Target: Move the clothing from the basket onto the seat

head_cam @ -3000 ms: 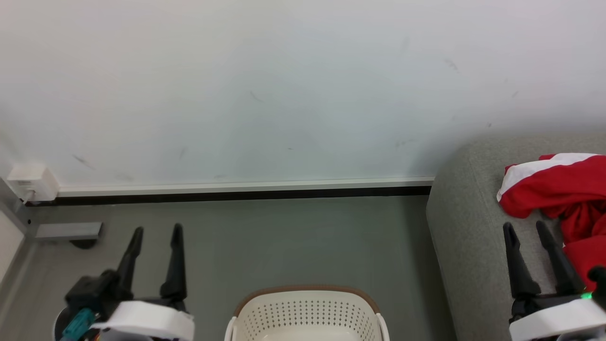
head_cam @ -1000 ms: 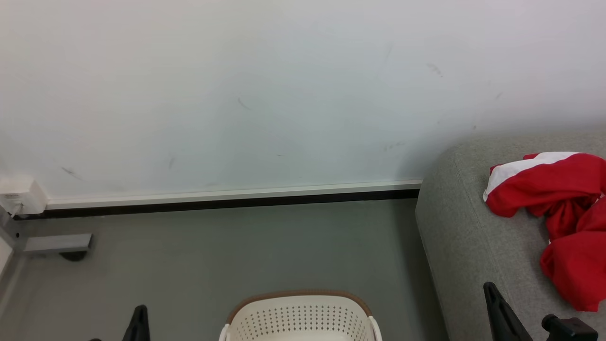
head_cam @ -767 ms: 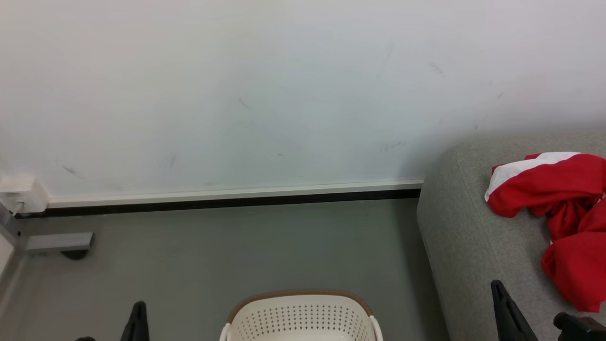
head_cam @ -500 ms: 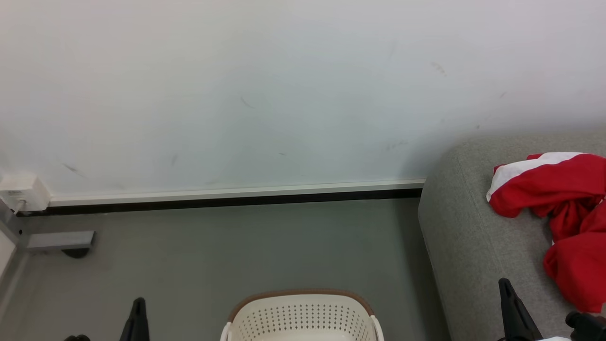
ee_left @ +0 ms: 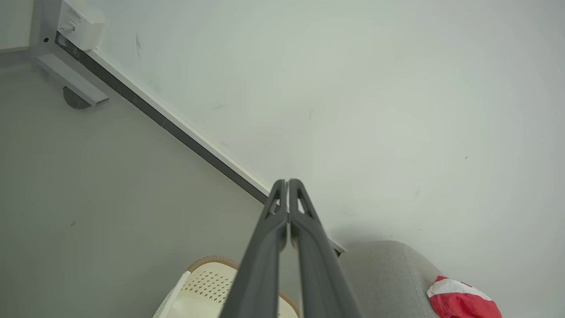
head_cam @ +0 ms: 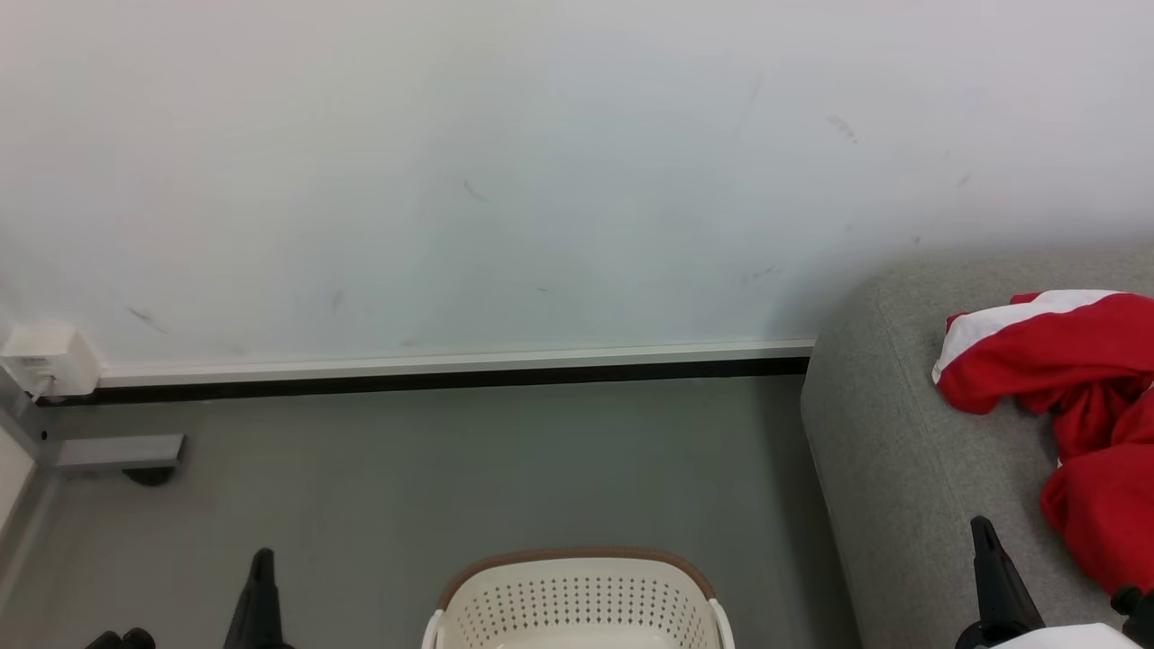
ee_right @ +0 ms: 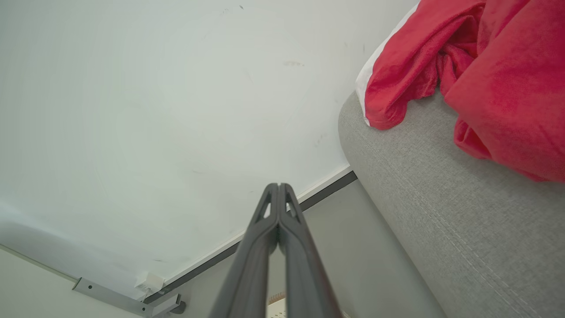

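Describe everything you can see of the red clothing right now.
The clothing is soft bright red fabric with a white band along its upper left edge, crumpled into loose folds and lumps. It lies on the grey seat, near the seat's rounded end, and runs past the head view's right edge.

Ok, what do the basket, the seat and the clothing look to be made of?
The basket: likely moulded plastic, smooth cream walls pierced by regular holes, brown rim. The seat: light grey woven upholstery, matte, flecked weave and a stitched seam showing. The clothing: soft red cloth with a white band, slightly fuzzy, crumpled into folds; fibre unclear.
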Tool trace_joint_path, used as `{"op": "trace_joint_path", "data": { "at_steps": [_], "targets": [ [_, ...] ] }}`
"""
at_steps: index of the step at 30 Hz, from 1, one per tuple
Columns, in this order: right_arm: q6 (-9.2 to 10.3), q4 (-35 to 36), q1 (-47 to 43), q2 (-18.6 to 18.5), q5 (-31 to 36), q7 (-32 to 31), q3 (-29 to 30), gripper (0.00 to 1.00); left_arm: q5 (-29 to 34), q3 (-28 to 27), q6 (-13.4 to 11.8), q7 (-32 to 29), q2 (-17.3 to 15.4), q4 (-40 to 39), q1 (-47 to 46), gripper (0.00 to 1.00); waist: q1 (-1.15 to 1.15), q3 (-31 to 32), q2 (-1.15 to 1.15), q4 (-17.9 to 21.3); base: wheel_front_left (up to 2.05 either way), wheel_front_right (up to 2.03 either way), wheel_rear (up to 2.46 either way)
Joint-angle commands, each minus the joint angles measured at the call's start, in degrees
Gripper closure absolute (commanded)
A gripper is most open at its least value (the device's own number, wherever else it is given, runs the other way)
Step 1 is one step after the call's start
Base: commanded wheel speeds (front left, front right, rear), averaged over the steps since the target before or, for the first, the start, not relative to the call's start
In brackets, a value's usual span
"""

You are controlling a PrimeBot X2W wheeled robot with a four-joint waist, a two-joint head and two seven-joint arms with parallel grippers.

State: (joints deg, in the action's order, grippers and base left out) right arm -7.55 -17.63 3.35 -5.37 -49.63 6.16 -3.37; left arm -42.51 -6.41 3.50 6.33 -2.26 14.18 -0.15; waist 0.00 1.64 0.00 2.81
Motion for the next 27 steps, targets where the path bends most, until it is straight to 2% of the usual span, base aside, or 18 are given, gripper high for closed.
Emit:
{"op": "trace_joint_path", "data": {
  "at_steps": [1,27],
  "targets": [
    [0.03,1.0,1.5,-0.1,-1.7,-0.4,0.6,1.0,-2.2,0.0,0.0,-0.4,-0.4,-1.0,-1.5,1.0,0.0,0.0,0.0,0.0,0.0,0.0,0.0],
    [0.05,1.8,2.7,0.6,-17.7,-4.8,3.8,1.0,-20.3,-0.1,-0.1,-5.2,-0.6,-2.6,-3.3,1.0,0.0,-0.5,0.0,-0.8,0.0,0.0,0.0]
  ]
}}
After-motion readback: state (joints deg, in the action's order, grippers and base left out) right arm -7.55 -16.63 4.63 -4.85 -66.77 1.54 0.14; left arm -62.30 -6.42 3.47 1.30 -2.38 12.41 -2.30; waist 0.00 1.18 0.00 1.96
